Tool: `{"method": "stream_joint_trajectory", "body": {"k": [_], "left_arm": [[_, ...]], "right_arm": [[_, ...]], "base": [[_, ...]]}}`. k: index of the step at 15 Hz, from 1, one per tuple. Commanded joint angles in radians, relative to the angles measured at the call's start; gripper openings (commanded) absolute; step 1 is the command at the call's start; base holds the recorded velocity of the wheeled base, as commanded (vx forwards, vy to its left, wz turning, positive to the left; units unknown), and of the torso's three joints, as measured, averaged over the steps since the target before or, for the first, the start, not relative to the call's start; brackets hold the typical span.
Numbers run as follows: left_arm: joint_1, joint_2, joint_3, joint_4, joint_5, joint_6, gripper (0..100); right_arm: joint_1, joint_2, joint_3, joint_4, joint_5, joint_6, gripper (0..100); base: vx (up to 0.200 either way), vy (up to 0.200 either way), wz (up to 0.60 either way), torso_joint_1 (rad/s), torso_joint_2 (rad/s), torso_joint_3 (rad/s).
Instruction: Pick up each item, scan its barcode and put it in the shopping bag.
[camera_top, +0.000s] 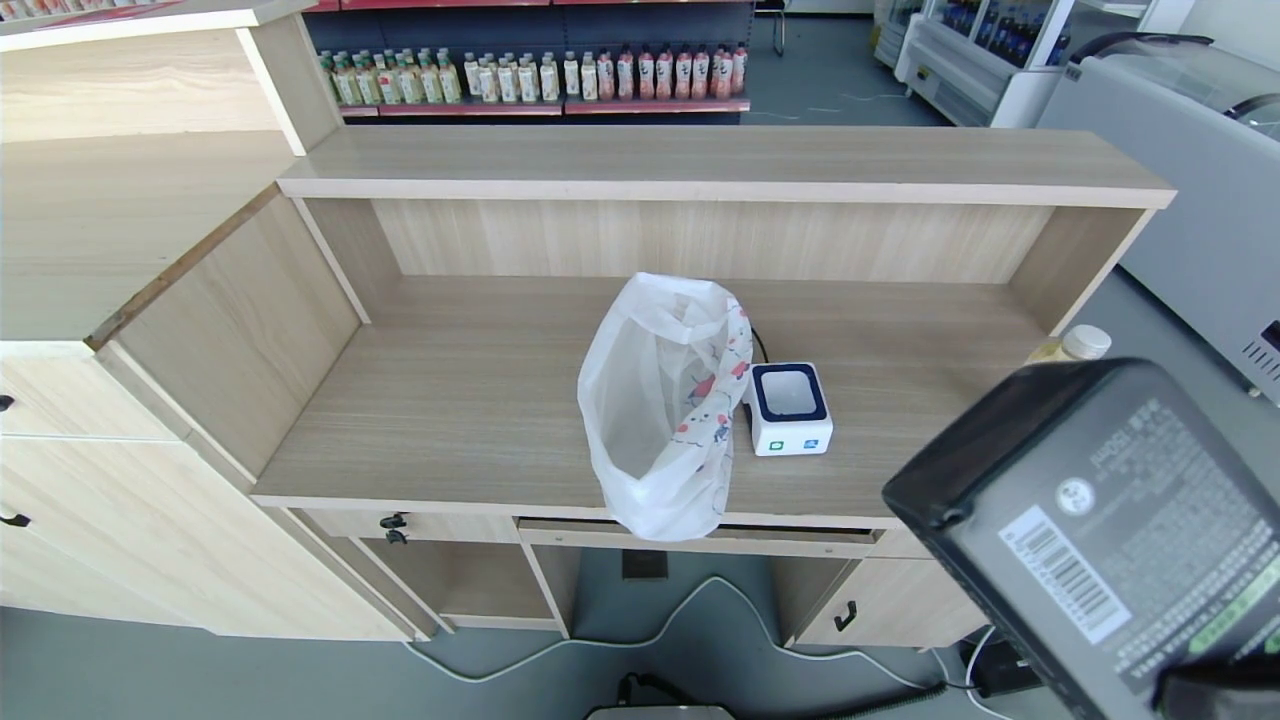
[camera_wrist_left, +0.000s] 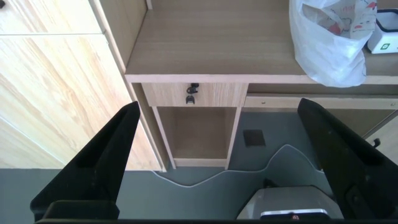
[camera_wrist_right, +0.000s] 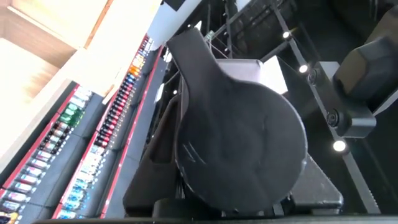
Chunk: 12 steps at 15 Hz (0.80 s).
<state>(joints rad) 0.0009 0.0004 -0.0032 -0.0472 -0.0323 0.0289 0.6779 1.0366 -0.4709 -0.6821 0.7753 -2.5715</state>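
A big black container (camera_top: 1110, 540) with a white barcode label facing up hangs in the air at the right, off the counter's right front corner. From the right wrist view its dark round body (camera_wrist_right: 239, 146) sits between the fingers of my right gripper (camera_wrist_right: 233, 202), which is shut on it. The white shopping bag (camera_top: 660, 400) stands open at the middle of the counter's front edge, with the small white scanner (camera_top: 790, 407) just right of it. My left gripper (camera_wrist_left: 221, 109) is open with nothing in it, raised in front of the counter's left part, the bag (camera_wrist_left: 326, 43) farther off.
The wooden counter (camera_top: 470, 400) has a raised back ledge and side walls. A pale-capped bottle (camera_top: 1083, 343) peeks out behind the black container. Drawers and an open cubby (camera_wrist_left: 199, 130) lie under the counter. Cables run on the floor. Freezers stand at the right.
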Motion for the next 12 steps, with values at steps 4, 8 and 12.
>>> {"method": "stream_joint_trajectory", "body": {"k": [4, 8, 12], "left_arm": [[0.001, 0.0, 0.0, 0.0, 0.0, 0.0, 100], [0.001, 0.0, 0.0, 0.0, 0.0, 0.0, 100], [0.001, 0.0, 0.0, 0.0, 0.0, 0.0, 100]], "right_arm": [[-0.146, 0.069, -0.068, 0.021, -0.192, 0.358, 0], [-0.554, 0.077, -0.157, 0.081, -0.435, 0.979, 0], [-0.744, 0.071, -0.166, 0.392, -0.421, 1.409, 0]], "base": [[0.0, 0.0, 0.0, 0.0, 0.0, 0.0], [0.0, 0.0, 0.0, 0.0, 0.0, 0.0], [0.0, 0.0, 0.0, 0.0, 0.0, 0.0]]}}
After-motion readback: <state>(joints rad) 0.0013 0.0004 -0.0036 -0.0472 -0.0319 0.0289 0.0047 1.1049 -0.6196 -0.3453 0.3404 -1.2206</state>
